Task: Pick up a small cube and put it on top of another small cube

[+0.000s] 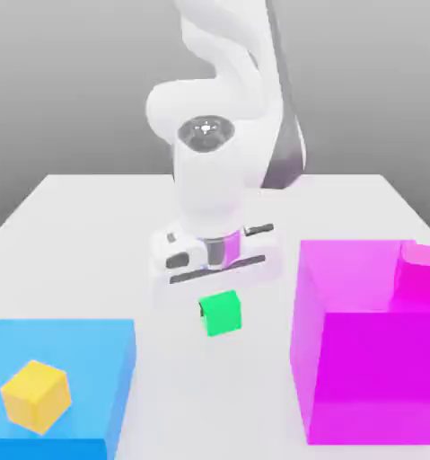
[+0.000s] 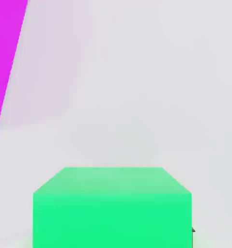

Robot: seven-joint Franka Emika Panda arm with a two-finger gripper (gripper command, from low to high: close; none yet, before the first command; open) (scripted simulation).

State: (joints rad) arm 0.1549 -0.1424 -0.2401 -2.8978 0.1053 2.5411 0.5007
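So the gripper (image 1: 220, 310) has its jaws pinching the small bright green cube (image 1: 222, 313), lifted above the white surface (image 1: 92, 234) near its middle.

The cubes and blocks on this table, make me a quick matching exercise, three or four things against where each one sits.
Things:
1. green cube
2. yellow cube
3. small pink cube
4. gripper

Places:
A. on the big magenta block
B. on the blue block
C. directly above the green cube
D. held under the gripper

Pairs: 1-D, 2-B, 3-A, 4-C
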